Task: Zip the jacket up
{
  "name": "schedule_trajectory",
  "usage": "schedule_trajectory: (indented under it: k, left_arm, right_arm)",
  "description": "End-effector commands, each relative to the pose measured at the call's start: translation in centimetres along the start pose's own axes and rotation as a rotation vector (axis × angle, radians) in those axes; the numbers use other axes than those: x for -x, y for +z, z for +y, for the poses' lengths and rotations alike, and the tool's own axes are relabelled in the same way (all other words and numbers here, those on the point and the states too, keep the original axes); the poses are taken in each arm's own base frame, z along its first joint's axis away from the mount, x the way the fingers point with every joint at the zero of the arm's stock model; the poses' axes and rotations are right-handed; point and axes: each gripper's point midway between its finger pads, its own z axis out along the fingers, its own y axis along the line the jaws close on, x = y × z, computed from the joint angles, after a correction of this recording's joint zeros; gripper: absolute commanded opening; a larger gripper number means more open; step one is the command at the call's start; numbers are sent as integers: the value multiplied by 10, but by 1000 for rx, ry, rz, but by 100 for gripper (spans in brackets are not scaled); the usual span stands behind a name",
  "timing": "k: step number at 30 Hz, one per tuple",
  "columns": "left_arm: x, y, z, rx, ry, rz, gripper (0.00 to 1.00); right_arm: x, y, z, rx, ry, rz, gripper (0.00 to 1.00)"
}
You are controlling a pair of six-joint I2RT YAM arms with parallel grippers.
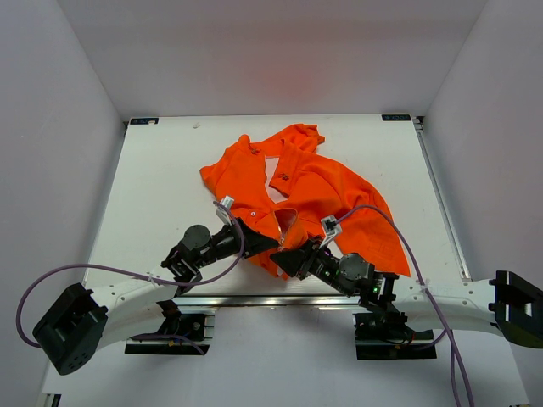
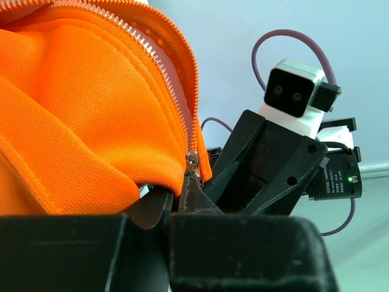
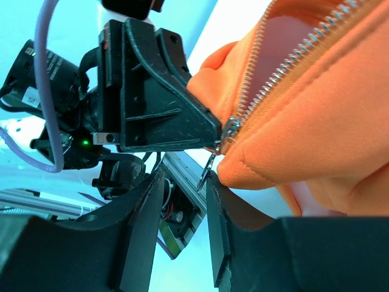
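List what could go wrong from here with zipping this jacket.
1. The pull tab dangles thin and loose between the right gripper's open fingers; closing may miss it.
2. The left gripper pinches only the jacket's hem by the slider; pulling may slip it free.
3. The zipper curves through bunched fabric, so the slider may jam.

Bright orange soft-fabric jacket (image 1: 305, 199), long-sleeved: crumpled mid-way across white table (image 1: 153, 186), collar at far side, hem toward near edge. Front open, pale inner face (image 1: 273, 170) exposed. Silver metal zipper teeth (image 2: 159, 64) parted in narrow V, converging on slider (image 3: 231, 129) at raised hem corner. Slim pull tab (image 3: 205, 170) hanging down below slider.
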Motion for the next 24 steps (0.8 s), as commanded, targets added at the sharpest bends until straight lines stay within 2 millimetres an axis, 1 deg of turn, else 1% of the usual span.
schedule_trajectory:
  k: [1, 8, 9, 10, 11, 14, 16, 17, 24]
  left_arm:
    - [1, -3, -14, -47, 21, -10, 0]
    - [1, -5, -17, -60, 33, -10, 0]
    - [1, -5, -17, -60, 33, -10, 0]
    - [0, -5, -17, -59, 36, -6, 0]
    - [0, -5, -16, -57, 37, -3, 0]
    - [-2, -5, -15, -55, 39, 1, 0]
    - [-2, -5, -15, -53, 40, 3, 0]
    - [-3, -5, -13, -47, 38, 6, 0]
    - [-9, -7, -5, -17, 56, 33, 0]
  right_arm:
    - [17, 3, 12, 2, 55, -61, 40]
    - [20, 5, 9, -36, 68, -71, 33]
    - [22, 6, 10, -34, 68, -76, 26]
    - [22, 6, 10, -36, 68, -75, 24]
    - [21, 6, 10, -36, 70, -73, 16]
    - [22, 6, 12, -30, 69, -75, 14]
    - [23, 6, 13, -31, 72, -76, 10]
    - [24, 5, 14, -29, 74, -74, 1]
    - [24, 3, 21, -32, 134, -49, 0]
